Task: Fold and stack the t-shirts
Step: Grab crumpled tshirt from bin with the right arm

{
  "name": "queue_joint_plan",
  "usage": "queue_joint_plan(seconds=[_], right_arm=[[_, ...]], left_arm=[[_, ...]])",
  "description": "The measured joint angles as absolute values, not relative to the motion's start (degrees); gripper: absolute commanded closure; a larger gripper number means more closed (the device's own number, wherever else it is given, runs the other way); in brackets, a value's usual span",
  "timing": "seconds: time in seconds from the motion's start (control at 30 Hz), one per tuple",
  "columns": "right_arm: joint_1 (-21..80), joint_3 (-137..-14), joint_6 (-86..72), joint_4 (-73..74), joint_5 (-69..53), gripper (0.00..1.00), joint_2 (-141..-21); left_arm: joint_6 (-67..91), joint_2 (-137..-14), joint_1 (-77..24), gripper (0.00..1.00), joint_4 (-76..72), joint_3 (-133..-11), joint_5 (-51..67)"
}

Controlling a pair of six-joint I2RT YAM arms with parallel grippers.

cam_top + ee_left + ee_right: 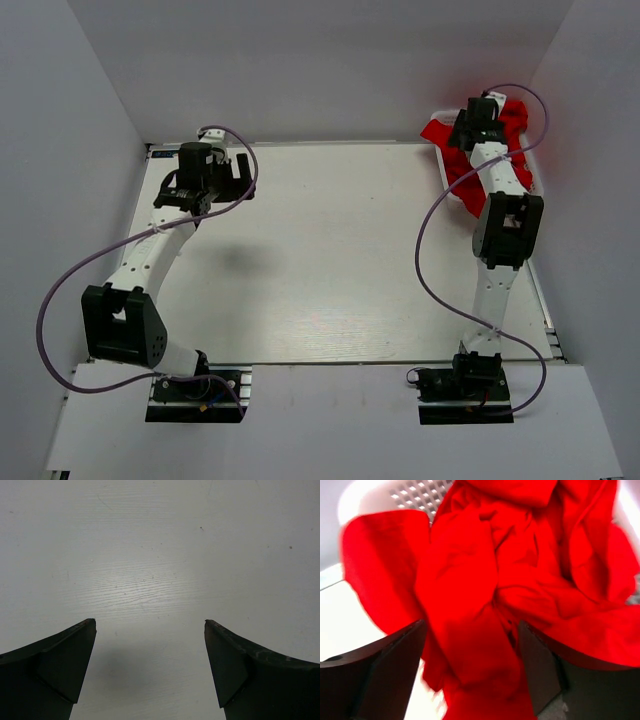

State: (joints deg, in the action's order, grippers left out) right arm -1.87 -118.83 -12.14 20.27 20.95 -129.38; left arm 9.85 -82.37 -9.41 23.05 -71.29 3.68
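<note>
Top view: left gripper (236,172) sits upper left of frame over the bare table (330,260), nothing near it. Right arm reaches to the upper right corner, where the right gripper (478,115) is down in the t-shirts (452,145), a bright red heap lying in and spilling over the white basket (438,112). No shirt on the table yet.

Left wrist view: left gripper (150,625) wide open, both fingers at the bottom of frame, only the pale tabletop (150,550) beyond. Idle.

Right wrist view: right gripper (471,625) with jaws apart, one either side of a thick red fold of the t-shirts (470,565) at lower centre. Cloth is between them, not pinched as far as I can see. Basket lattice (415,492) upper left.

Step, I'd say: picking the first shirt out of the basket, so the task is barely begun. The next move calls for closing on one layer only, then lifting clear. The heap is tangled, so a second shirt may drag along.
</note>
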Motion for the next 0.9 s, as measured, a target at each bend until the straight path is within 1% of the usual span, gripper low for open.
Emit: queue_joint_plan(seconds=[0.07, 0.13, 0.17, 0.2, 0.23, 0.27, 0.3, 0.33, 0.37, 0.67, 0.9], right_arm=[[-2.31, -118.83, -11.81, 19.07, 20.14, 0.35, -131.04], [-2.63, -118.76, -11.68, 18.17, 18.87, 0.35, -132.22], [-2.81, -118.50, -11.62, 17.65, 18.35, 0.48, -132.51], [-2.94, -118.13, -11.38, 17.28, 17.74, 0.53, -132.53], [-3.01, -117.82, -11.40, 16.91, 17.39, 0.60, -132.53], [-3.07, -117.67, -11.40, 16.23, 17.21, 0.79, -132.53], [-3.11, -117.62, -11.35, 15.64, 16.95, 0.84, -132.53], [-3.14, -117.60, -11.51, 15.07, 16.67, 0.98, -132.53], [-3.16, -117.60, -11.29, 14.68, 16.45, 1.00, -132.53], [-3.22, -116.75, -10.15, 11.86, 16.03, 1.00, -132.09], [-3.29, -114.96, -9.06, 11.97, 16.45, 1.00, -127.46]], left_arm=[[9.76, -83.18, -9.39, 0.01, 23.07, -71.29, 3.73], [9.54, -83.83, -9.37, 0.01, 23.09, -71.31, 3.81], [9.47, -84.07, -9.34, 0.01, 23.03, -71.33, 3.84], [9.43, -84.36, -9.32, 0.01, 23.05, -71.35, 3.88], [9.41, -84.55, -9.32, 0.01, 23.09, -71.44, 3.92], [9.41, -84.82, -9.32, 0.01, 23.09, -71.64, 3.92], [9.41, -85.08, -9.32, 0.01, 23.03, -71.85, 4.08], [9.39, -85.27, -9.32, 0.01, 22.96, -72.01, 4.19], [9.39, -85.36, -9.32, 0.01, 22.81, -72.07, 4.29], [9.26, -85.80, -9.32, 0.01, 22.50, -72.10, 4.89], [9.23, -85.73, -9.32, 0.01, 22.24, -72.29, 4.93]])
